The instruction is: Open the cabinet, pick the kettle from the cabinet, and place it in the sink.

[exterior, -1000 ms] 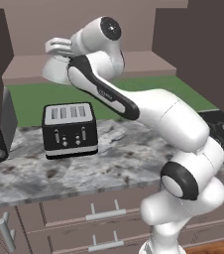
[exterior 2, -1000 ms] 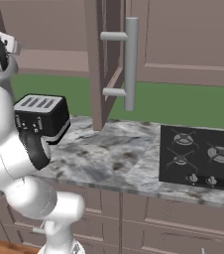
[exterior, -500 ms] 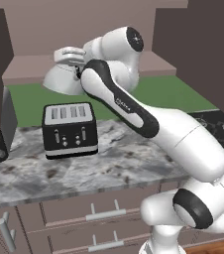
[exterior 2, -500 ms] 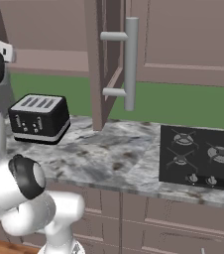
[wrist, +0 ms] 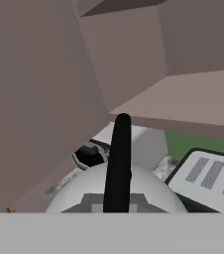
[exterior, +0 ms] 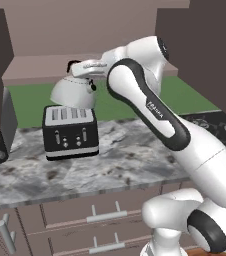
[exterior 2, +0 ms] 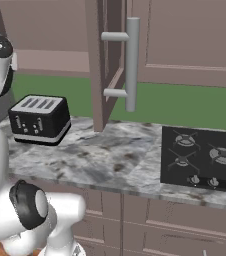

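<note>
Kettle in transit, held higher than and in front of toaster

Item: kettle (exterior: 73, 93), squat white-silver dome with a thin black arched handle. Location: carried in the air, out of the cabinet (exterior 2: 116, 60), higher than and in front of the black four-slot toaster (exterior: 69, 131) and apart from it. In the hand view the dome (wrist: 115, 191) is seen just below the camera, its black handle (wrist: 118, 161) running straight up the middle of the picture.

Claw (exterior: 80, 68): closed tight on the handle at the top of the kettle; the body hangs beneath it, roughly upright, spout side turned to the arm.

Cabinet: one door is seen swung open, edge-on, with its long grey bar handle (exterior 2: 131, 62) sticking out to the right.

Surface (exterior 2: 110, 160): grey marbled, carrying the toaster; a black hob (exterior 2: 203, 158) is set into it to the right.

Sink: not identified with certainty in these pictures. Its direction from the claw is therefore the relation on which the coming move is judged to turn; the toaster behind must be cleared before any lowering.
</note>
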You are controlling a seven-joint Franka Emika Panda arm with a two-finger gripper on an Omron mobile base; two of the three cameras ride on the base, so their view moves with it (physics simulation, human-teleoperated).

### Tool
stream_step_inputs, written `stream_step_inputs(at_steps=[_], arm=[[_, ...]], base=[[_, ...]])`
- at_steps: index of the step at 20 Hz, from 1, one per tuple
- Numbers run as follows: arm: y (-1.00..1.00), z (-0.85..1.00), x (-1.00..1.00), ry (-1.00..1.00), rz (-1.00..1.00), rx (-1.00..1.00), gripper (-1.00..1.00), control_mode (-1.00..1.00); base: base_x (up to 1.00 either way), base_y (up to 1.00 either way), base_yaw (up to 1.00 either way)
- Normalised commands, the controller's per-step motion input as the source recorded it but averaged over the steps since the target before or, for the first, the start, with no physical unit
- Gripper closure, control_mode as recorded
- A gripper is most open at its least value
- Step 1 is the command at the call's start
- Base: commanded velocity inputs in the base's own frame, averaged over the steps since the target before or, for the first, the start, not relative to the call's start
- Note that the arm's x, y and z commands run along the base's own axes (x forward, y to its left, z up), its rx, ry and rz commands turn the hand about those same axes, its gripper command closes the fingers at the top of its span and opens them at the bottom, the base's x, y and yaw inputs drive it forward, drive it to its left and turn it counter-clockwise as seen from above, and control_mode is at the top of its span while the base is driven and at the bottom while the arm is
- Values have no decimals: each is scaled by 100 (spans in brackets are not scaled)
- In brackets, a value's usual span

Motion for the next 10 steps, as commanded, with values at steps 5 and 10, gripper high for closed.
stream_step_inputs(at_steps=[5, 10], arm=[[-21, -23, -50, -3, 20, -8, 100, -100], [-12, -29, -43, -4, 13, -5, 100, -100]], base=[[0, 0, 0], [0, 0, 0]])
